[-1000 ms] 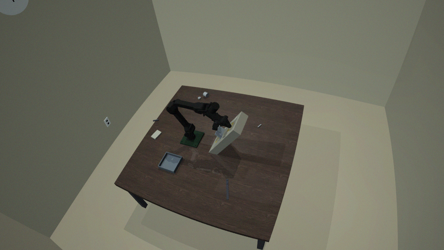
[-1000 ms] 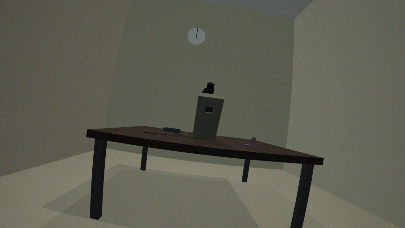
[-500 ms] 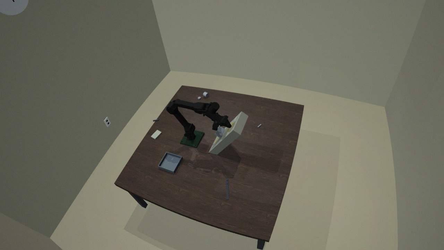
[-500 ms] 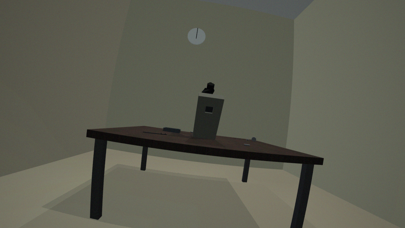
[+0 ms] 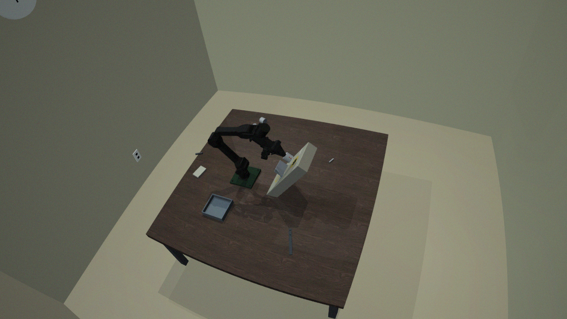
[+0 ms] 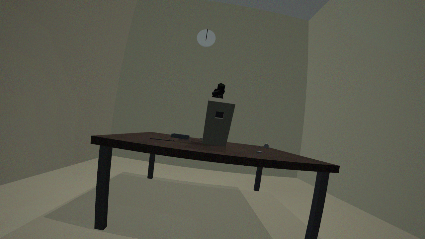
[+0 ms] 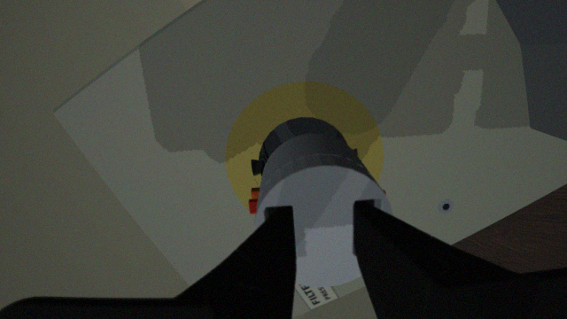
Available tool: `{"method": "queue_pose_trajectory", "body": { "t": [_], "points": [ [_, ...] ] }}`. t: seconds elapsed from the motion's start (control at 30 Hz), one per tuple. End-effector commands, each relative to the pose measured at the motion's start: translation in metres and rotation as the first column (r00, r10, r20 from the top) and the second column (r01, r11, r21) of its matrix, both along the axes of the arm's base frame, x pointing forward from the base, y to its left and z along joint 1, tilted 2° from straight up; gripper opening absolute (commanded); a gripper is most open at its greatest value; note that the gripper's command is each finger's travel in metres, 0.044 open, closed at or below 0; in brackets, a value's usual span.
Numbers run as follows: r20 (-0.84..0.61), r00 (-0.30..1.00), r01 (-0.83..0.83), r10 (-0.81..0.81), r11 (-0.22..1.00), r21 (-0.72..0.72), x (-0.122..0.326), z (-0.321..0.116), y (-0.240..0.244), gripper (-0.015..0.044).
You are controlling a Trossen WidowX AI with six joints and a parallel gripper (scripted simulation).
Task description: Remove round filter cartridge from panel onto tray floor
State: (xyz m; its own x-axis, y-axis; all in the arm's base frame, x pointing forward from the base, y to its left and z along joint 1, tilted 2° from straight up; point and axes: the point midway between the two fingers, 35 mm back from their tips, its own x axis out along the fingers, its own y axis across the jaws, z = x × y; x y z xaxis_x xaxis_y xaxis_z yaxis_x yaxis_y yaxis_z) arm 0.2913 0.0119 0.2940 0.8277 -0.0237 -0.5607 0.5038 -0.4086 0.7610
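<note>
My gripper (image 5: 285,154) (image 7: 322,215) is shut on the round filter cartridge (image 5: 288,157) (image 7: 330,186), its two black fingertips in the slots of the pale face. The cartridge stands out in front of the tilted service panel (image 5: 308,160) (image 6: 216,130) (image 7: 199,221), with its grey side and red tabs showing. Behind it the dark round opening (image 7: 306,125) shows inside a yellow ring (image 7: 283,99). I cannot tell whether the cartridge's rear end is fully clear of the opening. The blue-grey tray (image 5: 212,216) (image 6: 180,136) sits on the table, away from the gripper, with nothing seen inside.
A grey-blue flap (image 5: 281,168) (image 7: 542,66) juts from the panel beside the cartridge. A flat dark bar (image 5: 290,242) lies on the table (image 5: 253,242). A pale block (image 5: 199,171) is left of the arm base. A white cylinder (image 5: 262,119) is at the back, a small white stick (image 5: 331,160) beyond the panel.
</note>
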Motion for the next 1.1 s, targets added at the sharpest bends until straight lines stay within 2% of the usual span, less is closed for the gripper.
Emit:
{"method": "queue_pose_trajectory", "body": {
  "t": [0.0, 0.83, 0.97, 1.07],
  "points": [
    [0.011, 1.0, 0.002, -0.002, 1.0, 0.003, -0.004, 0.005, 0.0, 0.0],
    [0.008, 1.0, 0.002, -0.002, 1.0, 0.003, -0.038, -0.064, -0.003, 0.0],
    [-0.01, 1.0, -0.002, 0.002, 1.0, 0.0, -0.034, -0.061, -0.002, 0.0105],
    [-0.01, 1.0, -0.002, 0.002, 1.0, 0.0, -0.034, -0.061, -0.002, 0.0106]
  ]
}}
